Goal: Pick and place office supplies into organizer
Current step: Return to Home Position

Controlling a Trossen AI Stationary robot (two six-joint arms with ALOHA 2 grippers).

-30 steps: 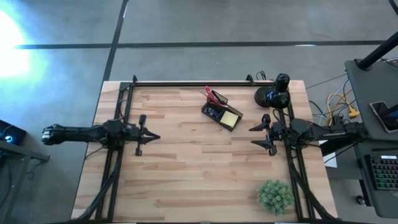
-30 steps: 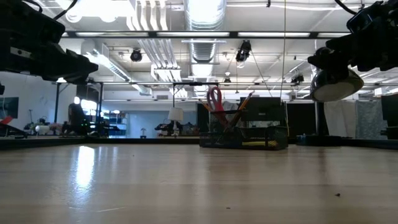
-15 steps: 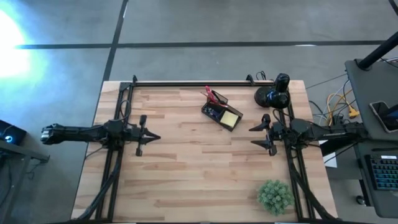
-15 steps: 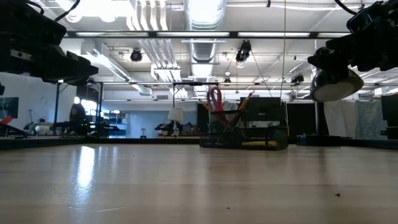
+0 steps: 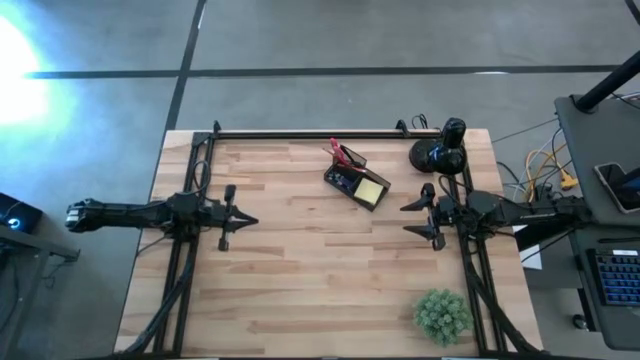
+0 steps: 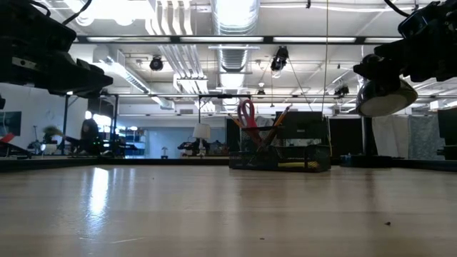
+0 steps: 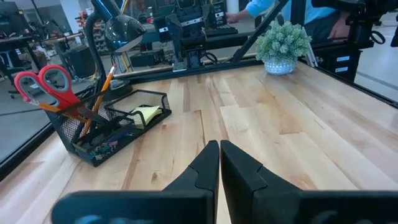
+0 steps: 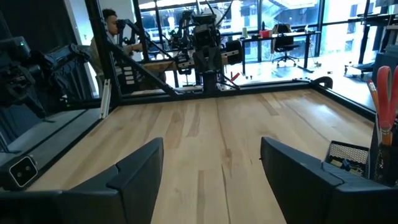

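Nearest us, the green plant sits by the wooden table's near right corner. At mid-table we see both arms held above the wood, well apart and facing each other. The left gripper has its fingers pressed together on nothing, and the right gripper is spread wide and just as empty. Beyond them, toward the far edge, stands the black organizer. Its tall section holds the red-handled scissors, handles up, and an orange pencil. The yellow sticky-note pad lies in its low tray. Farther right, near the far corner, we see the round black desk lamp.
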